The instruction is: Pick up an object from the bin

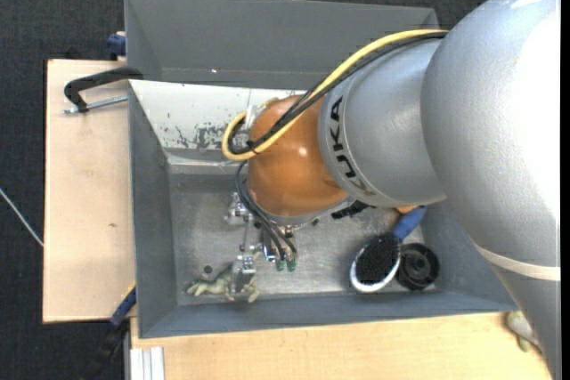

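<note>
Three things show on the floor of the grey bin point(150, 218). A small olive-green, knobbly piece point(207, 287) lies by the near wall toward the left. A round brush point(375, 264) with black bristles, a white rim and a blue handle lies toward the right, and a black ring-shaped piece point(419, 268) sits just beside it. The end effector point(243, 277) hangs low at the olive piece's right end — touching it or just above it, I cannot tell which, nor whether it is released or clenched. The arm's orange cover point(287, 163) and yellow cable point(356, 58) hide the bin's middle — brush and ring lie well apart from the end effector.
</note>
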`<state>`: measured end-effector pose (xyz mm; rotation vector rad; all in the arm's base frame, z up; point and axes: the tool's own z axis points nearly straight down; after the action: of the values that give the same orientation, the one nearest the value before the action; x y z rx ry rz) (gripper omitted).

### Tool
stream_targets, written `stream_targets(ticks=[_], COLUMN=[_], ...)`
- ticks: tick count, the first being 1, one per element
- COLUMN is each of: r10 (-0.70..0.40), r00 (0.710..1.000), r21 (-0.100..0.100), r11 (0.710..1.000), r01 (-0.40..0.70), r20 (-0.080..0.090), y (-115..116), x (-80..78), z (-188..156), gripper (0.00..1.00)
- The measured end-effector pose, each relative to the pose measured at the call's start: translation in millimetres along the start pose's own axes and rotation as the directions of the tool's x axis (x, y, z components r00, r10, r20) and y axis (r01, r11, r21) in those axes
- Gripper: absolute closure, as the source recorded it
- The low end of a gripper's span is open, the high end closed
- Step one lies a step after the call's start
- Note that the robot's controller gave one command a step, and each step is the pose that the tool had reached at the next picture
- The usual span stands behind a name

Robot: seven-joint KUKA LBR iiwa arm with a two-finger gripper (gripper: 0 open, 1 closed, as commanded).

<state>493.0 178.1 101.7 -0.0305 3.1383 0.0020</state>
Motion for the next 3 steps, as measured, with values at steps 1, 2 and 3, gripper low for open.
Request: stream_targets(ticks=[1, 2, 3], r10=[-0.477, -0.282, -0.283], r00=[0.879, 0.96, 0.959], r21=[-0.001, -0.005, -0.003], r11=[0.879, 0.96, 0.959], r01=[0.477, 0.282, 0.283], r20=[0.002, -0.002, -0.002], y=[-2, -45, -43], x=[0.8, -1.3, -1.4], z=[1, 28, 27], gripper=[0.0, 0.0, 0.0])
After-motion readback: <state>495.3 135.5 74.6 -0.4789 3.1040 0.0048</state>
